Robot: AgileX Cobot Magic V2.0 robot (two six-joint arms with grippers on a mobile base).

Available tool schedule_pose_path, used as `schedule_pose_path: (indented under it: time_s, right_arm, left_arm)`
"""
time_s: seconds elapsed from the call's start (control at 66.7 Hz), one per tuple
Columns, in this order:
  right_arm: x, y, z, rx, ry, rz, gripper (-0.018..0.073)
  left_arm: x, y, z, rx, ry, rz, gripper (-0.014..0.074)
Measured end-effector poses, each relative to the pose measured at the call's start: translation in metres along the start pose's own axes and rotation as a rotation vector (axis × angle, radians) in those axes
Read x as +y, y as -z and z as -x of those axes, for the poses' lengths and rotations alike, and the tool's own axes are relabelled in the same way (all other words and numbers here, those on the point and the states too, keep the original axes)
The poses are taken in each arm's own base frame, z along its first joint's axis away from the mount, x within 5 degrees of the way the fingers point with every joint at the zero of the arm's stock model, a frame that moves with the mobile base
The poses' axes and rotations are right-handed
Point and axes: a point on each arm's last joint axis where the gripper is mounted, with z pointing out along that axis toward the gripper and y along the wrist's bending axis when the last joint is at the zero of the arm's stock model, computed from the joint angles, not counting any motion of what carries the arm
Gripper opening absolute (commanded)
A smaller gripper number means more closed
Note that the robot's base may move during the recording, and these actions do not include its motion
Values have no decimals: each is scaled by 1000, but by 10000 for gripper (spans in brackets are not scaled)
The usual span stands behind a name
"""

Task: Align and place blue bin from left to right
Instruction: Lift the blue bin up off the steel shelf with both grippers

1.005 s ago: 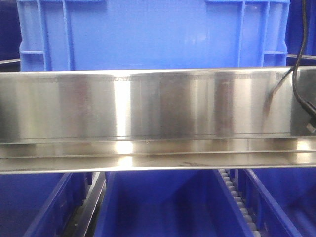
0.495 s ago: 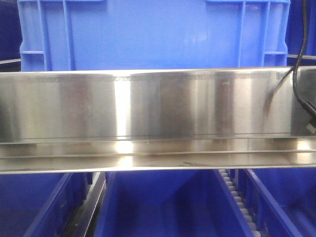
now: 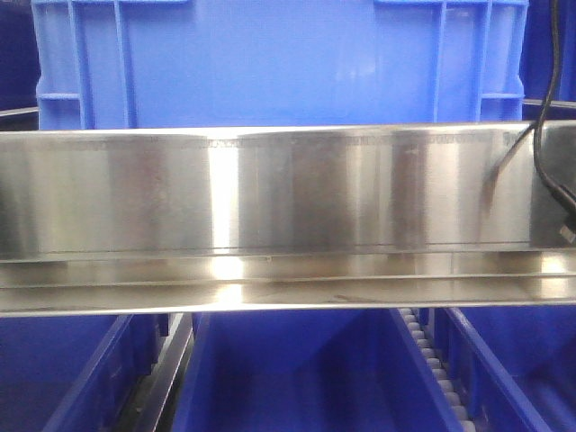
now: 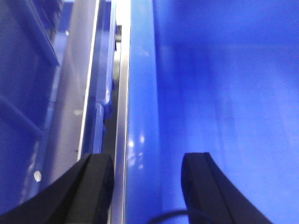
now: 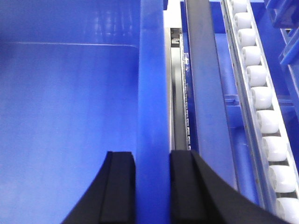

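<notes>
Staying motionless at upper frame behind the shiny steel rail (image 3: 288,189), the large bright-blue plastic bin (image 3: 270,63) is awaiting placement: right gripper (image 5: 153,186) is clamping its wall, left gripper (image 4: 147,177) is straddling its rim, released.

I'm seeing matte black fingers (image 4: 93,186) on my left gripper (image 4: 148,161), curved outside, flat inside, thin black cable (image 4: 170,213) at their base. My right gripper (image 5: 152,158): same black, squared pads (image 5: 119,186).

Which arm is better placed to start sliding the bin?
Right. The right gripper is shut on the bin wall, flush against both faces. The left gripper only straddles its wall with gaps either side, so it would likely need to close first.
</notes>
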Motion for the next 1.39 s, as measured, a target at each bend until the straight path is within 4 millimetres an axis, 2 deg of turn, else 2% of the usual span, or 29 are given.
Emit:
schedule_pose_path:
  time_s: [0.285, 0.36, 0.465, 0.585, 0.795, 1.035, 1.215, 1.394]
  right_arm:
    - [0, 0, 0, -3, 0, 1, -78]
    - [0, 0, 0, -3, 0, 1, -78]
    - [0, 0, 0, -3, 0, 1, -78]
    - [0, 0, 0, -1, 0, 0, -78]
    - [0, 4, 2, 4, -13, -2, -78]
    - [-2, 18, 8, 31, -27, -17, -78]
    - [-3, 30, 8, 35, -28, -23, -78]
    - [3, 63, 9, -23, -55, 8, -78]
  left_arm:
    - [0, 0, 0, 0, 0, 0, 251]
    - [0, 0, 0, 0, 4, 0, 219]
    - [0, 0, 0, -2, 4, -1, 92]
    - [0, 0, 0, 0, 7, 1, -116]
    - [-1, 0, 0, -1, 4, 1, -111]
    - [-11, 3, -5, 10, -4, 13, -111]
    - [-12, 26, -4, -20, -2, 13, -111]
    - [-2, 60, -1, -73, 29, -2, -111]
